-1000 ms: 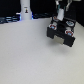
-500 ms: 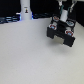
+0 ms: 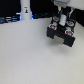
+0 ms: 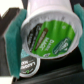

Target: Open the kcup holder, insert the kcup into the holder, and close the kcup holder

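The kcup holder (image 3: 62,33) is a black boxy unit at the exterior view's right, near the table's far side. Its front looks dark and open, but I cannot tell how far a drawer is out. My gripper (image 3: 63,18) is just above the holder's top. In the wrist view my gripper (image 4: 47,35) is shut on the kcup (image 4: 50,27), a white pod with a green foil top that fills the view between my teal pads (image 4: 12,36). A second pod (image 4: 29,66) lies just below it on the dark holder.
A taller white bottle-like object (image 3: 25,10) stands at the back, at the exterior view's left. Dark equipment (image 3: 9,19) lines the far edge. The white table (image 3: 30,57) spreads across the front. Small round pods (image 3: 69,31) show on the holder.
The gripper has moved down toward the holder, and the holder has not moved.
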